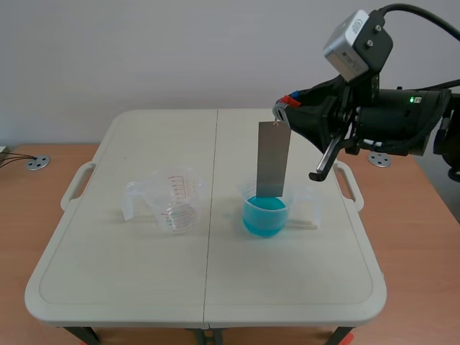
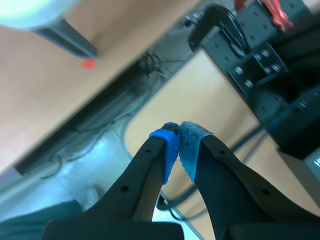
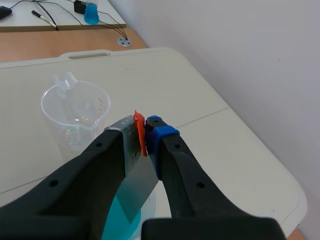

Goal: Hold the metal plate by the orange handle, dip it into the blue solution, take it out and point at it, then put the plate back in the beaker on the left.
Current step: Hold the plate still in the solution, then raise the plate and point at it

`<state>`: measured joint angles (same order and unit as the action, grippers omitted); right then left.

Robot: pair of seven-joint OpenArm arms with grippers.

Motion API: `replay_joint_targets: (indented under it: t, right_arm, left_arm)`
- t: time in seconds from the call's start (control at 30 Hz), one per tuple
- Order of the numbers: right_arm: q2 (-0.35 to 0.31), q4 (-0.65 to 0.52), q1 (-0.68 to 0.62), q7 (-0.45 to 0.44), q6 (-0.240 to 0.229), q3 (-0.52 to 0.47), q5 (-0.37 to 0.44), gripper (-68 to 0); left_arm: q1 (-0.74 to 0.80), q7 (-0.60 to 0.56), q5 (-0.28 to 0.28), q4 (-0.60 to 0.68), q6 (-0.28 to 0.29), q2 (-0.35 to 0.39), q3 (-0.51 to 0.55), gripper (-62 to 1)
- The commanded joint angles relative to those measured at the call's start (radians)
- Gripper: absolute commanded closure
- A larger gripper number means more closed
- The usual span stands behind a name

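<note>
Nearest the camera, the pale table (image 1: 108, 287) is filling the lower frame. My right claw (image 1: 287, 109) is reaching in from the upper right. My left claw (image 2: 179, 131), pads pressed together on nothing, is hanging off the table. The empty beaker (image 1: 175, 201) is standing centre-left, well apart from the beaker (image 1: 246, 194) of blue solution (image 1: 264, 217). I am pinching the orange handle (image 3: 139, 129), so the metal plate (image 1: 273, 162) is hanging straight down, long axis upright. Its lower end is sitting inside that rim. Whether it is getting wet, I cannot tell.
</note>
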<state>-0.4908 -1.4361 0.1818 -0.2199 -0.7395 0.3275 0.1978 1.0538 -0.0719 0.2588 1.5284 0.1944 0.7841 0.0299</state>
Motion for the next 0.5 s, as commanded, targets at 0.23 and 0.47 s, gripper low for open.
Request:
replay_joint_targets:
  t: [0.23,0.47]
  right_arm:
    - [-0.039,-0.097,0.015,-0.011,-0.006,-0.016,0.012,-1.5]
    - [-0.038,-0.142,0.014,-0.011,-0.006,-0.050,0.015,-1.5]
  left_arm:
    - [-0.249,-0.007,-0.001,0.020,0.003,-0.002,0.092,-2.7]
    - [-0.481,-0.030,-0.001,0.024,0.049,-0.002,0.092,-2.7]
